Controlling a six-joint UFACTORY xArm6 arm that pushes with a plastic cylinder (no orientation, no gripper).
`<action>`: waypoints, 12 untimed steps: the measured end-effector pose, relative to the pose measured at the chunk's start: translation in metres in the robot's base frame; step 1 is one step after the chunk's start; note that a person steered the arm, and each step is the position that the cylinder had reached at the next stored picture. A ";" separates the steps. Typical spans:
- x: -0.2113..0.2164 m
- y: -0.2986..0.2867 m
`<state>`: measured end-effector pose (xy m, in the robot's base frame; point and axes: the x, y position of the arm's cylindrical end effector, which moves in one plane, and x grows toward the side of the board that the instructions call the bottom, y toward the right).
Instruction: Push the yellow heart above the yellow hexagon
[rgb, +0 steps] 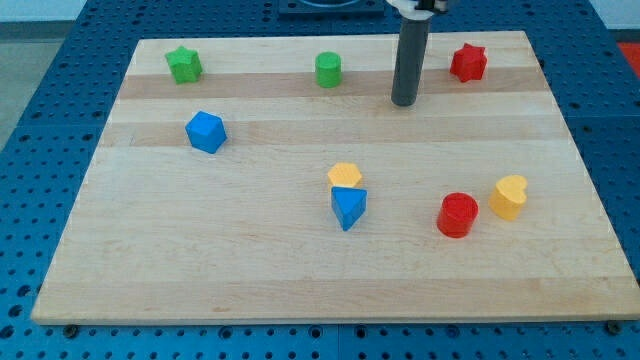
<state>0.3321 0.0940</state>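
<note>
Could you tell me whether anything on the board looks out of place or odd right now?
Nothing stands out. All blocks sit flat on the wooden board; only the yellow hexagon and blue triangle touch. My tip is clear of every block.

wooden counter (300, 290) on blue perforated base (40, 120), pale planks, slightly darker band along view's top.
green star (184, 65) near top left corner. green cylinder (328, 70) top centre, well apart from star. red star (468, 62) top right.
blue hexagon-like block (206, 132) left of centre, alone.
blue triangle (348, 207) centre, pointing toward view's bottom.
red cylinder (458, 215) lower right, upright.
</note>
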 end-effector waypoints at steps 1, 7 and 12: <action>0.000 0.000; 0.112 0.128; 0.200 0.121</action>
<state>0.5320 0.2155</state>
